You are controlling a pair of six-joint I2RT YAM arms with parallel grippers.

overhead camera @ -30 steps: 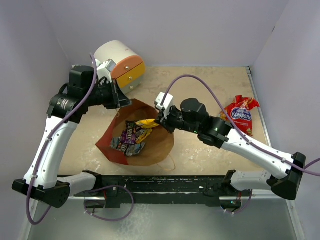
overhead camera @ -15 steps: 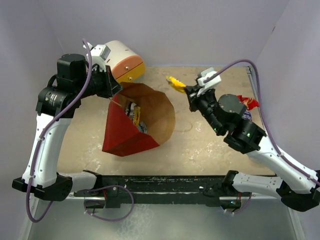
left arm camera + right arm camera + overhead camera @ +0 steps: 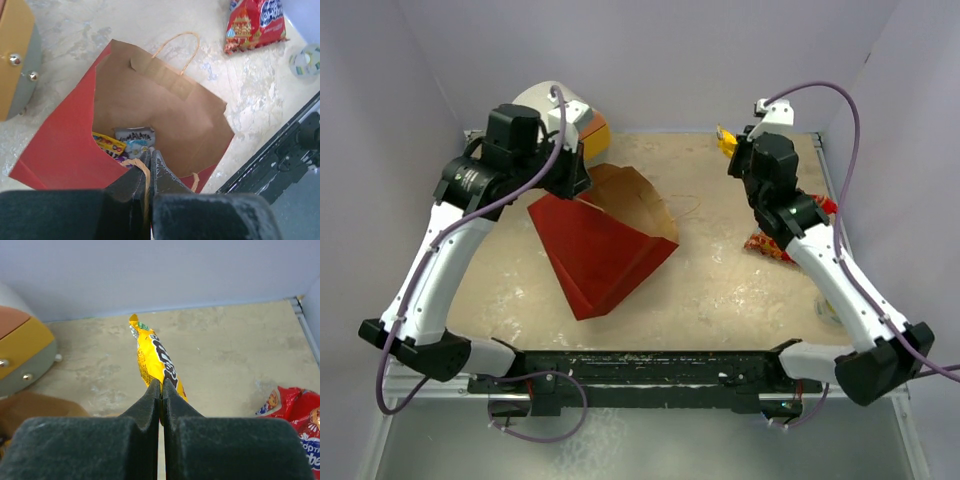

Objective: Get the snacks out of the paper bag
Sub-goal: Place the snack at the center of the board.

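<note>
L gripper fingers closed tight, pinching the bag by its near handle; the brown twisted loop runs up between the pads. Bag sits mid-left on the table, tipped. In top view its red wall faces up, the mouth points far/right and the pointed bottom end points toward the near edge. Can't tell if the bottom rests on the table or hangs just off it. Far handle sticks out above the table past the mouth.

L wrist view looks into the bag's kraft inside. Pkts are down in there: a yellow/multicolour one against the red wall and a white-blue one just beside it. More below them, mostly hidden by the fingers.

R gripper fingers also closed, clamped on the near end of the yellow pkt. Pkt sticks out past the tips toward the back wall, held above the table at far right, well apart from the bag. In top view it's only a yellow scrap at the wrist.

Red snack bag w/ blue-white logo lies on the table right of the bag, partly under the R arm in top view.

Drawer unit at far left, behind the L arm. Tape roll near the table's near-right edge.
</note>
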